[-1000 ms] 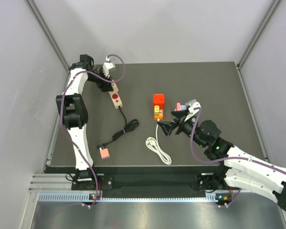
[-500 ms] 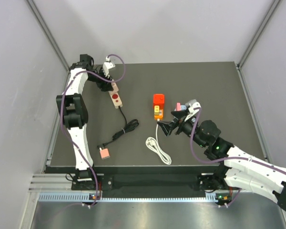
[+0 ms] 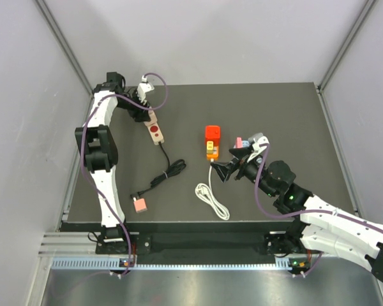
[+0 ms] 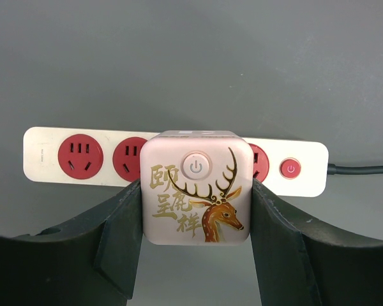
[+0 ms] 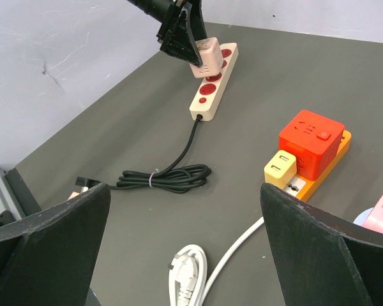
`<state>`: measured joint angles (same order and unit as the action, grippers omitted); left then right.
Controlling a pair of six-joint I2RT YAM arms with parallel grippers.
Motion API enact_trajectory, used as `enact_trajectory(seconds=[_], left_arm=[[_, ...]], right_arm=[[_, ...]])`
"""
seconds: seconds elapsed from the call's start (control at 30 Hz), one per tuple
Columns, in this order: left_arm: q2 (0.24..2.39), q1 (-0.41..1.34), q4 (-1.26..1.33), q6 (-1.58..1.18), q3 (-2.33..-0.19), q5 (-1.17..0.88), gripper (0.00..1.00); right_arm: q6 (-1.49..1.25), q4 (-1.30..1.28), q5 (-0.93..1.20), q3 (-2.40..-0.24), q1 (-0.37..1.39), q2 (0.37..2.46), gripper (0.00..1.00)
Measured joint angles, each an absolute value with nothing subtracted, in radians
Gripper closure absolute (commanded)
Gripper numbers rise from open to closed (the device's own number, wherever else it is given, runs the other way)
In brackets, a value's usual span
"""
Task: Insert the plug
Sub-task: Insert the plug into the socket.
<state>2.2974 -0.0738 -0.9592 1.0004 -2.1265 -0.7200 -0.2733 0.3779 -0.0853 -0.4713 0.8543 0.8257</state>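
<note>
The plug, a bright red cube, sits on the far end of the orange power strip at mid-table, also seen in the right wrist view as the plug on the strip. My right gripper hovers just near of that strip, open and empty. My left gripper is at the far left, shut on a pale pink cube adapter with a deer picture. It holds the adapter over the middle sockets of a cream power strip; whether it is seated I cannot tell.
A yellow adapter is plugged in beside the red cube. The cream strip's black cord lies coiled, ending in a small pink plug. A white cord coil lies near my right gripper. Pink and blue blocks sit right of the orange strip.
</note>
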Motion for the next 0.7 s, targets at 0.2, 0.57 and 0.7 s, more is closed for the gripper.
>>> enact_trajectory(seconds=[0.2, 0.57, 0.7], left_arm=[[2.298, -0.074, -0.959, 1.005, -2.127, -0.722, 1.0], [2.3, -0.076, -0.958, 1.048, -2.125, -0.744, 1.0], [2.3, -0.079, -0.953, 1.054, -2.12, -0.751, 1.0]], right_arm=[[-0.273, 0.378, -0.086, -0.471, 0.854, 0.826, 0.0], [-0.273, 0.378, -0.086, -0.471, 0.854, 0.825, 0.0], [-0.273, 0.378, -0.086, -0.471, 0.854, 0.825, 0.0]])
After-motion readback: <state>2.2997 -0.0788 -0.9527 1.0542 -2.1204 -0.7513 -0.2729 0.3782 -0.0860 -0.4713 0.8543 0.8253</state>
